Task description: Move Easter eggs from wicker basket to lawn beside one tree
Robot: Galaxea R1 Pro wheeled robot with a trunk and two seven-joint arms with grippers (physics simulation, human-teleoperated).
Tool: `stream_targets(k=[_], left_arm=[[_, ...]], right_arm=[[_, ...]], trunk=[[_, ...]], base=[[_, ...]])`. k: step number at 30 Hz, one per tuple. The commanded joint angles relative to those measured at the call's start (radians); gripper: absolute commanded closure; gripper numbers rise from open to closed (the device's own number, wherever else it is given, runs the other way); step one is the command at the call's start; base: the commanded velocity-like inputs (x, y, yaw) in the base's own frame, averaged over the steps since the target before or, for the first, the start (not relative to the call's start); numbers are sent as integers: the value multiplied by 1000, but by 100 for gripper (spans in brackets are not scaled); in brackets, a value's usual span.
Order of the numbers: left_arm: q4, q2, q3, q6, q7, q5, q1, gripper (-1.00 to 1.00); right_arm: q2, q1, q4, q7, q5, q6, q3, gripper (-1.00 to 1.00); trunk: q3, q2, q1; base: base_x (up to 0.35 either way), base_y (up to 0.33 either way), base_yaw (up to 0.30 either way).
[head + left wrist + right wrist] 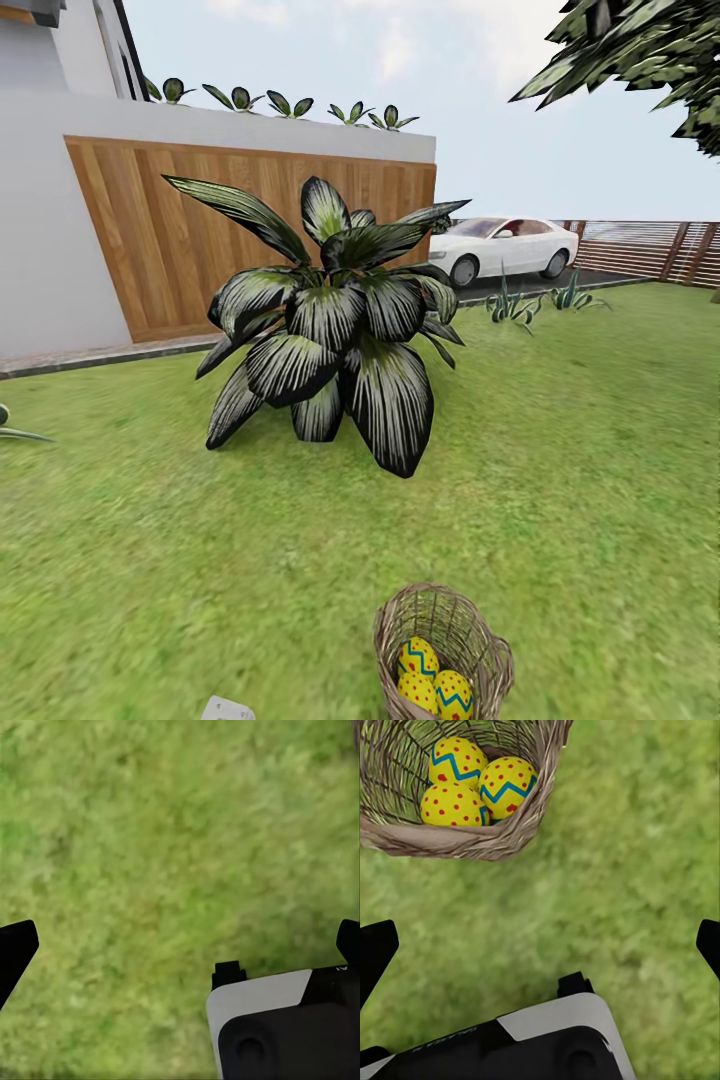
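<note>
- Left gripper [180, 945]: hung over bare lawn [165, 832], fingertips wide apart, nothing held.
- Striped plant [330, 320] mid-lawn, white car [505, 245] far right; no trunk seen, only tree foliage at upper right.
- Wicker basket [490, 650] low, right of centre, all three Easter eggs [472, 780] inside. All three picks and placements done; nothing left.
- Right gripper [540, 945]: spread open, empty, near basket, above grass, not touching.
</note>
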Motion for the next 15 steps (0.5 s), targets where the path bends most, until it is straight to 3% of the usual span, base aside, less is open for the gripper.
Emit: stream_targets(k=[1,15], left_arm=[[-3,1,-8,6,4,5,0,-100],[-3,1,-8,6,4,5,-1,-100]], right_arm=[[0,0,-2,1,-10,5,-1,-100],[-1,0,-21,1,-18,5,-8,-100]], trunk=[[-2,-2,1],[-2,-2,1]], base=[[0,0,-9],[0,0,-2]])
